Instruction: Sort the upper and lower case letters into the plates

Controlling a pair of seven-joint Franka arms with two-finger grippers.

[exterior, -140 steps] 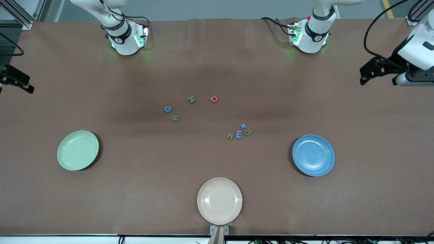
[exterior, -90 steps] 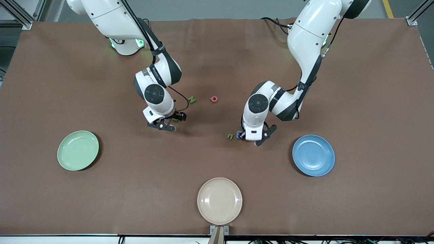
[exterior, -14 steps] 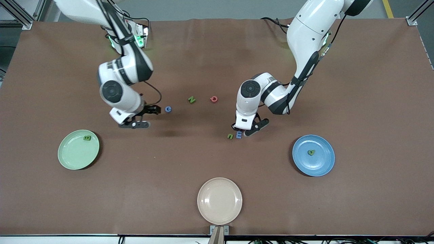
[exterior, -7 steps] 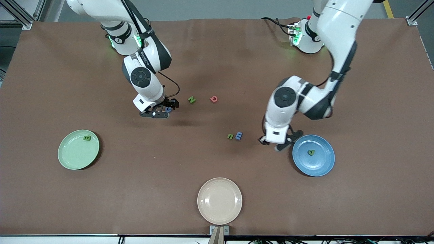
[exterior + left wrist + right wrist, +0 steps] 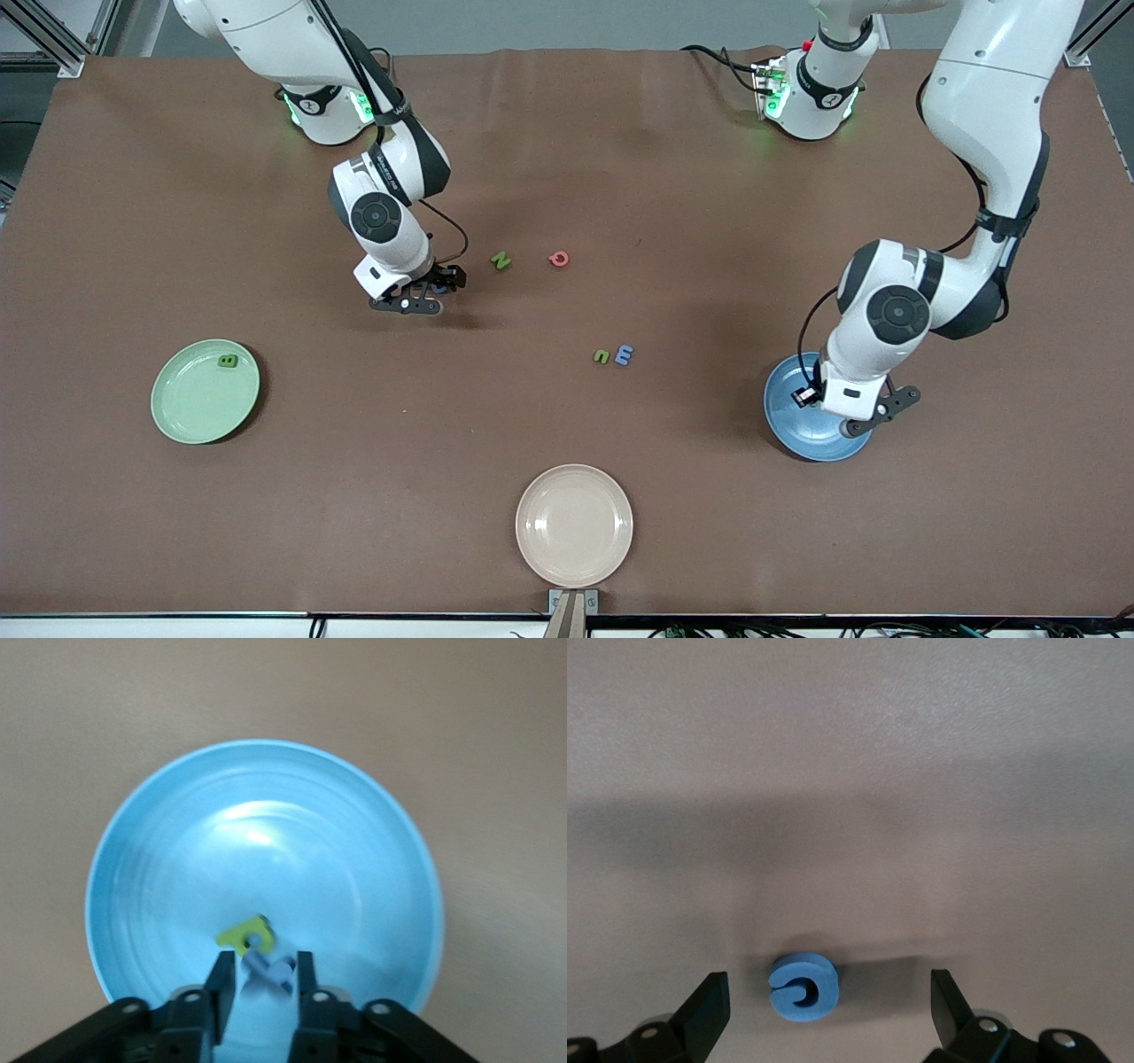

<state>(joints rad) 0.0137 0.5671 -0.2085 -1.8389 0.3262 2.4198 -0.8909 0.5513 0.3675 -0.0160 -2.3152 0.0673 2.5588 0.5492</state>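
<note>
Left arm bent down over blue plate (image 5: pixel 788 425), left gripper (image 5: pixel 261 979) above the plate's middle, fingers opening to let go of a small blue letter (image 5: pixel 270 969); its shape too blurred to read. Green letter (image 5: pixel 244 934) lies flat in the plate just past the fingertips. Right arm angled down, right gripper (image 5: pixel 824 1010) low over the table, fingers wide apart around blue letter G (image 5: pixel 803 987), lying flat, opening toward one finger. Green plate (image 5: pixel 182 416) holds green B (image 5: pixel 228 361).

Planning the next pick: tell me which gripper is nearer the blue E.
Left. The right gripper is low over the blue G, open; the left gripper, over the blue plate, is letting go of a small blue letter, slightly nearer the blue E.
</note>
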